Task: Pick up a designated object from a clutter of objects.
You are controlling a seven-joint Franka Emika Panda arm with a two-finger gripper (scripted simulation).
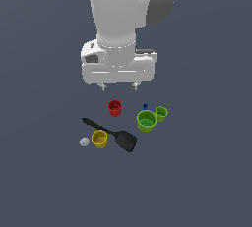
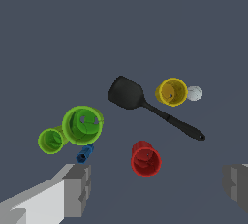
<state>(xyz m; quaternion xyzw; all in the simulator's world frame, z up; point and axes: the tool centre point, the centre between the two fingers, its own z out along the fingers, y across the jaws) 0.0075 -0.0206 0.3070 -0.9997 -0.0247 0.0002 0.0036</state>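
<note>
The tool (image 1: 118, 87) is hanging above the worktop (image 1: 206, 182) with its fingers spread wide, gripping nothing. The yellow cup (image 1: 100, 139) is sitting well apart from it, close to the spatula (image 1: 114, 135), just beside the whitish ball (image 1: 84, 142), beyond the red cup (image 1: 115, 107).

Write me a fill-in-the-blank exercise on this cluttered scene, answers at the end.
1. The yellow cup sits between the whitish ball and the black ____.
2. The gripper hangs above the clutter, jaws ____.
3. The small green cup touches the larger ____ cup.
4. The cup nearest the gripper is ____.

Answers: spatula; open; green; red
</note>
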